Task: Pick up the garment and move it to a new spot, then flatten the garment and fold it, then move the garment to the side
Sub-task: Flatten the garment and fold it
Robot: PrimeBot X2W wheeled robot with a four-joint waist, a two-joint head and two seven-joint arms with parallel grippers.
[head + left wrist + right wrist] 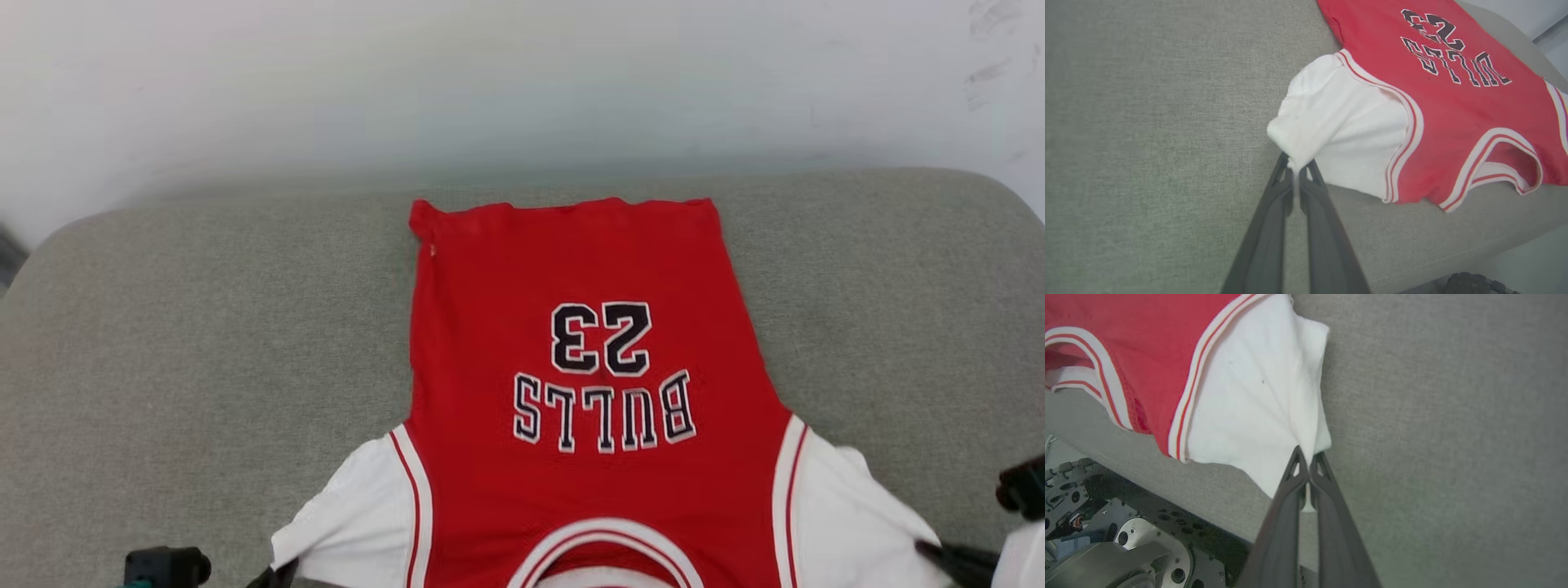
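The garment [588, 376], a red T-shirt with white sleeves and "BULLS 23" printed on it, lies spread on the grey cushioned surface, collar toward me and hem at the far side. My left gripper [1297, 163] is shut on the tip of one white sleeve [1331, 130], which bunches at the fingertips. My right gripper [1306, 454] is shut on the edge of the other white sleeve [1257, 400], the cloth pulled into radiating creases. In the head view the left gripper [273, 572] and the right gripper [939, 555] sit at the bottom corners beside the sleeves.
The grey fabric surface [204, 327] extends well to both sides of the shirt and ends at a pale wall [522, 82] behind. Its near edge drops off toward the robot's base [1126, 539].
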